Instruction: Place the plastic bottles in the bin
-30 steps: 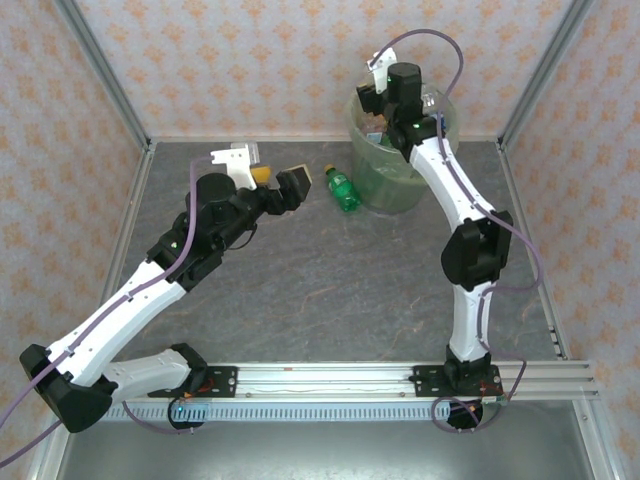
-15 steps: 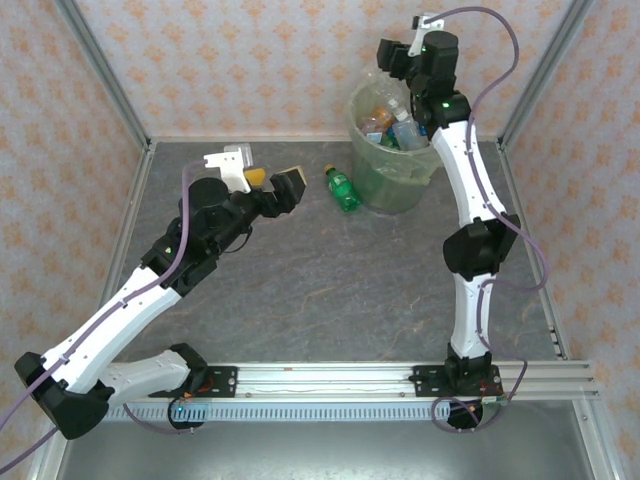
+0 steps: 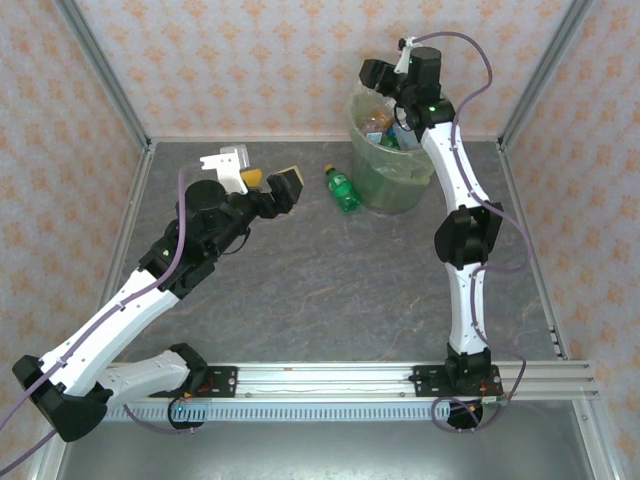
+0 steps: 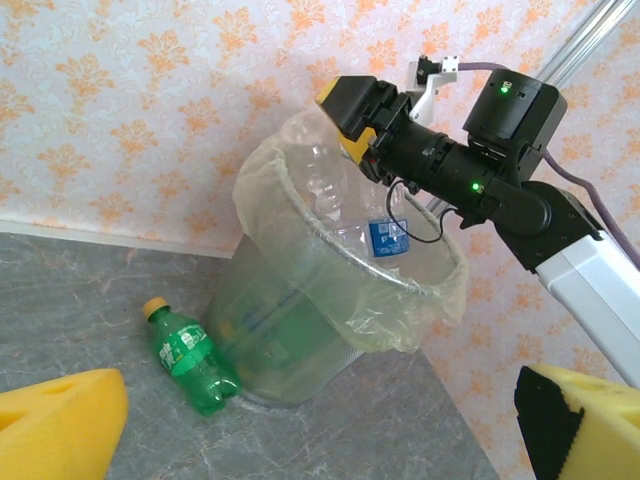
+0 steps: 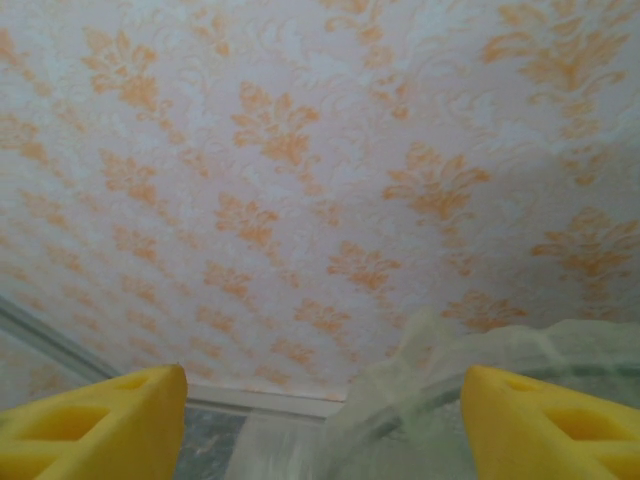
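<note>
**Both grippers open and empty, one bottle lying beside the bin**

Nearest the bases, the left gripper (image 3: 272,182) hangs over the grey table (image 3: 330,290) with its yellow pads (image 4: 55,420) spread wide and nothing between them. It is aimed at the bin and touches nothing. Just beyond it, a green bottle (image 3: 342,189) with a yellow cap lies on its side on the table, close against the foot of the bin (image 3: 388,188). Several bottles (image 3: 385,122) already sit inside the bag-lined bin, and one with a blue label (image 4: 386,236) shows in its open mouth. Farthest back, the right gripper (image 3: 378,80) is held above the bin's far rim, jaws wide apart and empty, facing the patterned wall (image 5: 300,150).
</note>
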